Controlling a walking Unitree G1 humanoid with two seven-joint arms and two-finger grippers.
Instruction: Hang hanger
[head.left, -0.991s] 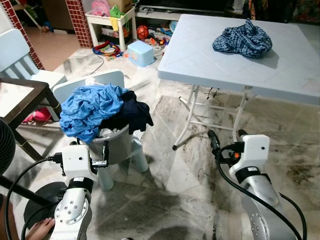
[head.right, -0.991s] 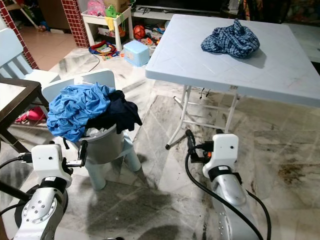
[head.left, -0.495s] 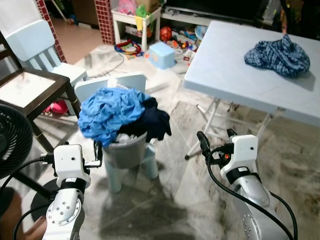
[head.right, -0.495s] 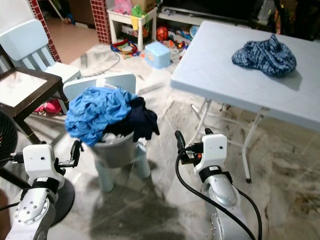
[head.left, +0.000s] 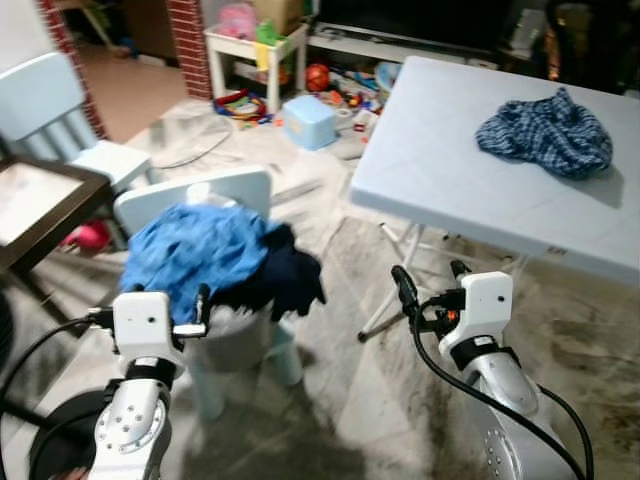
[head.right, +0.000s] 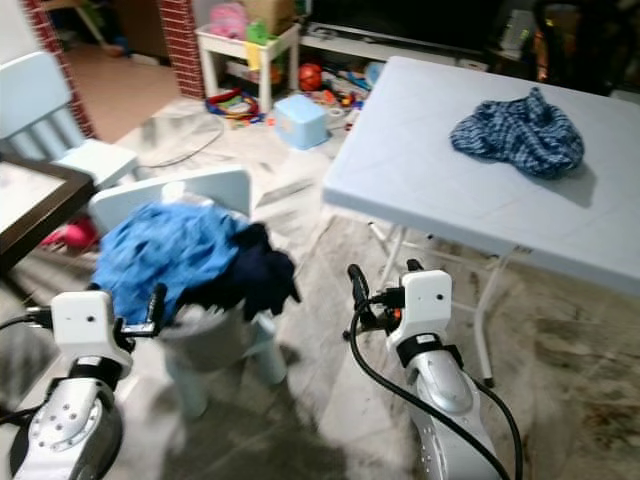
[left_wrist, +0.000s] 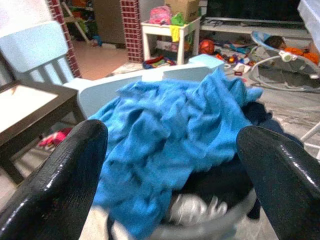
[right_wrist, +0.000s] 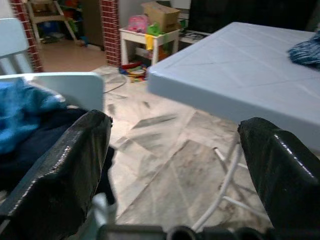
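Observation:
A grey basket (head.left: 232, 340) heaped with a blue garment (head.left: 192, 252) and a dark one (head.left: 283, 278) sits on a small pale blue chair (head.left: 200, 192). A blue plaid shirt (head.left: 545, 131) lies crumpled on the white folding table (head.left: 450, 185). My left gripper (left_wrist: 165, 165) is held low just in front of the basket, open, with nothing between its fingers. My right gripper (head.left: 430, 280) is open and empty, level with the table's near corner, over the floor. I can make out no hanger.
A dark wooden table (head.left: 30, 205) and another pale blue chair (head.left: 50, 110) stand to the left. Toys, a blue tub (head.left: 308, 107) and a small white shelf (head.left: 250, 45) clutter the far floor. The table's white legs (head.left: 390, 290) stand close ahead of the right gripper.
The whole picture has shifted and blurred a little, so the camera has moved. Both arms have moved sideways with fingers apart.

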